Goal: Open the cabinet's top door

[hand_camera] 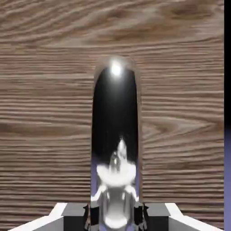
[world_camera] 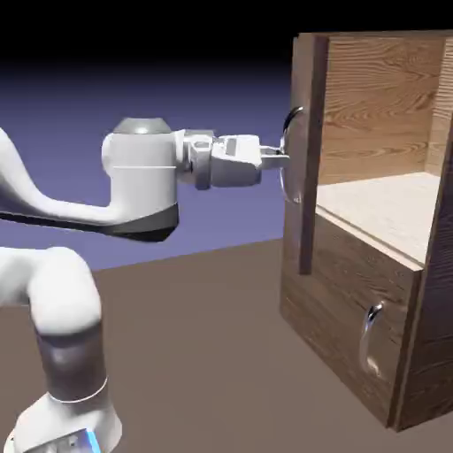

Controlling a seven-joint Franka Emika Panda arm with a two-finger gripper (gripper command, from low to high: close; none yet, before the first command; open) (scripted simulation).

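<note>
The gripper (world_camera: 281, 157) pinches the curved silver handle (world_camera: 289, 156) — the top door (world_camera: 311, 155) seemingly swung wide open.

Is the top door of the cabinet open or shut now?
Open: the top door stands swung out, seen nearly edge-on, and the light wood inside of the cabinet shows above the lower door.

The end effector (hand_camera: 115, 219) closes around the silver handle (hand_camera: 115, 108) against the dark wood-grain door (hand_camera: 180, 90).
</note>
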